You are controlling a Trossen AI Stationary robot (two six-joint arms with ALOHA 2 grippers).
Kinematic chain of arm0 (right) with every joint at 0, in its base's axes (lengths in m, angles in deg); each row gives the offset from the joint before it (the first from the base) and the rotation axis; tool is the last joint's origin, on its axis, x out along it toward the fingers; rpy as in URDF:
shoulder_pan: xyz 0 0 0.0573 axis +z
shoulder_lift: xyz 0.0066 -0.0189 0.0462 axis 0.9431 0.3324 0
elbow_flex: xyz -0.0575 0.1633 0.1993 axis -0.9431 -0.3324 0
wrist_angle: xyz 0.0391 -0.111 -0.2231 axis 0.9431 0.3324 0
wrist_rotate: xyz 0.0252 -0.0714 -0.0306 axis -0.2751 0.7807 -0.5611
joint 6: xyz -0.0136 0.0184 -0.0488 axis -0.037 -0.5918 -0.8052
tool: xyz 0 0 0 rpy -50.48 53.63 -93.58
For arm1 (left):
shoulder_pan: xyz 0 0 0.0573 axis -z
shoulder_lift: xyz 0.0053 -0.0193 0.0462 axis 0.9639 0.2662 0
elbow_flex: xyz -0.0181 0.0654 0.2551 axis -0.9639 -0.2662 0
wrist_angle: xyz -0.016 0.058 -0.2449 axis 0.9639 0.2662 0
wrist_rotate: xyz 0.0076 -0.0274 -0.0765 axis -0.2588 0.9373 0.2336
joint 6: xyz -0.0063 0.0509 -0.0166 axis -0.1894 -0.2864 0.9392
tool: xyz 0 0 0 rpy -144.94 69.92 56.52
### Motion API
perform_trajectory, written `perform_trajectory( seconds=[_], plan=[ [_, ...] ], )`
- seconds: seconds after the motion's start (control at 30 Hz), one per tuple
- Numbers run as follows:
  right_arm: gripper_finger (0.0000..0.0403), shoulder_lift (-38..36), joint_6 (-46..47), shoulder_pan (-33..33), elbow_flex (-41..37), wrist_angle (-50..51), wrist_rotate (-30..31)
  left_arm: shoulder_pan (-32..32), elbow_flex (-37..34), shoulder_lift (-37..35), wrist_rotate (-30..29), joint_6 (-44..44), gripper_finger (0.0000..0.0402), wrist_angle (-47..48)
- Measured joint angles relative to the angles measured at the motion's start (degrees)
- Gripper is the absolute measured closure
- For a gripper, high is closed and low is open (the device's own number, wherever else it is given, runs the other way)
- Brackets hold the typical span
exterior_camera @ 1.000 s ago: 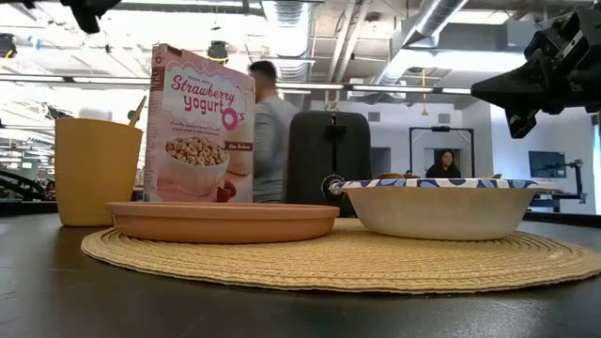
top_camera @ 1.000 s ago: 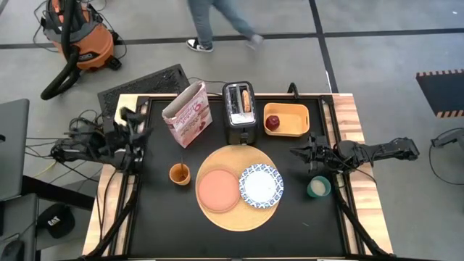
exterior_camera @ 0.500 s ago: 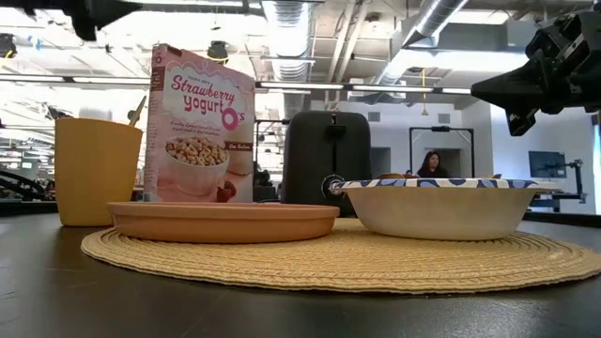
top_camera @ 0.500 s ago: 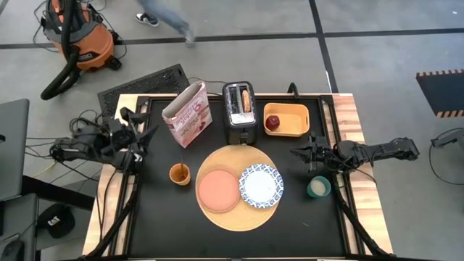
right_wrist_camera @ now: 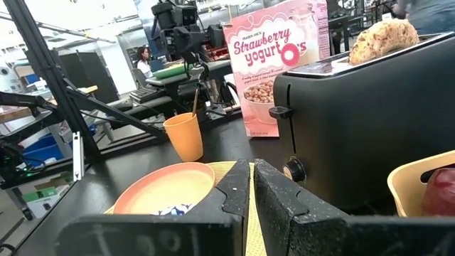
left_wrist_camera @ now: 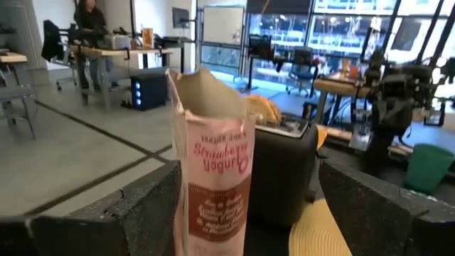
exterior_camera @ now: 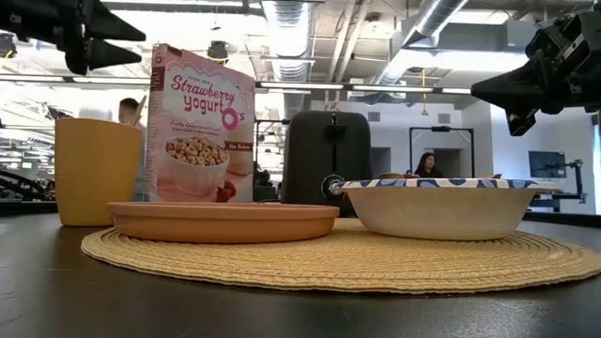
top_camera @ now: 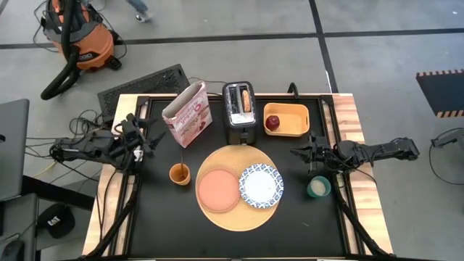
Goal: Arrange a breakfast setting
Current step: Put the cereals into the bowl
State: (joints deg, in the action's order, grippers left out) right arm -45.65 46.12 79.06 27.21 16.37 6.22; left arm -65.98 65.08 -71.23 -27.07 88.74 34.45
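Note:
The round light-wood board (top_camera: 239, 217) lies at the table's middle. On it are the salmon-pink plate (top_camera: 218, 190) and the blue-and-white dish (top_camera: 261, 184). The red apple (top_camera: 272, 122) lies in the yellow tray (top_camera: 290, 119). The round toasted bread (top_camera: 246, 99) stands in the black toaster (top_camera: 239, 116). The pink cereal box (top_camera: 188, 114) stands upright left of the toaster. The slim golden spoon (right_wrist_camera: 195, 102) stands in a yellow cup (top_camera: 179, 174). My left gripper (top_camera: 150, 137) is open at the left edge, pointing at the cereal box (left_wrist_camera: 213, 178). My right gripper (top_camera: 293, 153) is shut and empty, right of the board.
A teal cup (top_camera: 318, 187) stands near the table's right edge, below my right arm. The toaster, the tray and the cereal box line the far edge. A person (exterior_camera: 130, 111) shows in the room beyond the table.
My left gripper has gone a little toward the table's right, toward the cereal box, and has come down. It has turned about as it went. Nothing on the table has moved.

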Motion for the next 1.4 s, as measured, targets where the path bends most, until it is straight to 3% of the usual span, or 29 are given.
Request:
perform_trajectory(
  seconds=[0.13, 0.27, 0.47, 0.87, 1.4],
  plan=[
    [0.0352, 0.0, 0.0, 0.0, 0.0, 0.0, 0.1, 0.0, -2.1, 0.0, 1.2, 2.8, 0.0081, 1.3],
    [0.0352, 0.0, 0.0, 0.0, 0.0, 0.0, 0.3, -0.1, -4.7, 0.2, -3.8, 8.1, 0.0081, 1.3],
    [0.0352, 0.0, 0.0, 0.0, 0.0, 0.0, 0.3, -0.1, -6.1, 1.7, -4.3, 10.9, 0.0081, 2.2],
    [0.0352, 0.0, -1.4, 0.0, 0.0, 0.0, 0.4, -5.7, -6.1, 14.7, -5.2, 13.2, 0.0081, 1.7],
    [0.0352, 0.0, -1.6, 0.0, 0.0, 0.0, 0.4, -21.4, -6.1, 27.8, 8.7, 2.4, 0.0081, -10.3]
  ],
)
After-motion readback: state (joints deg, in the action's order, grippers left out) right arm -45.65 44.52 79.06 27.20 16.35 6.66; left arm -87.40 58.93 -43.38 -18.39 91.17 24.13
